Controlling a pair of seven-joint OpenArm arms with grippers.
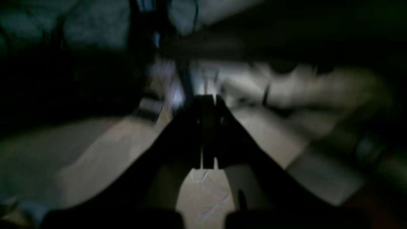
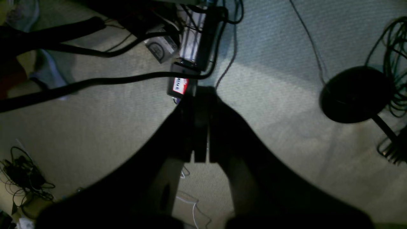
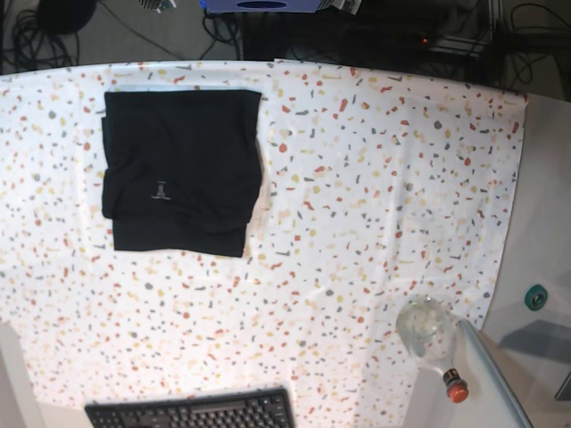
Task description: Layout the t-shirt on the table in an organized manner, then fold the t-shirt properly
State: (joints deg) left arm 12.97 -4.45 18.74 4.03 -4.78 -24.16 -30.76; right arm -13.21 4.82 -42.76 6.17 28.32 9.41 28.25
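Since the t-shirt (image 3: 181, 169) already lies as a compact dark rectangle on the desk (image 3: 384, 178), logo mark up, my read is the fold is essentially done. It sits toward the desk's far left corner in the base view, well apart from the keyboard (image 3: 192, 412) at the near edge and the bottle (image 3: 433, 339) at the near right. Edges look mostly square; a pale sliver shows along its right side, and the lower edge steps slightly. Possibly a small tidy-up left, nothing more.

Neither arm appears in the base view; both are off the desk. Left end effector (image 1: 208, 101): fingers pressed together, nothing between them, wrist view dark and blurred. Right end effector (image 2: 200, 95): fingers also together, empty, pointing at carpet (image 2: 270, 95) with cables (image 2: 95, 81) and a round black base (image 2: 356, 93).
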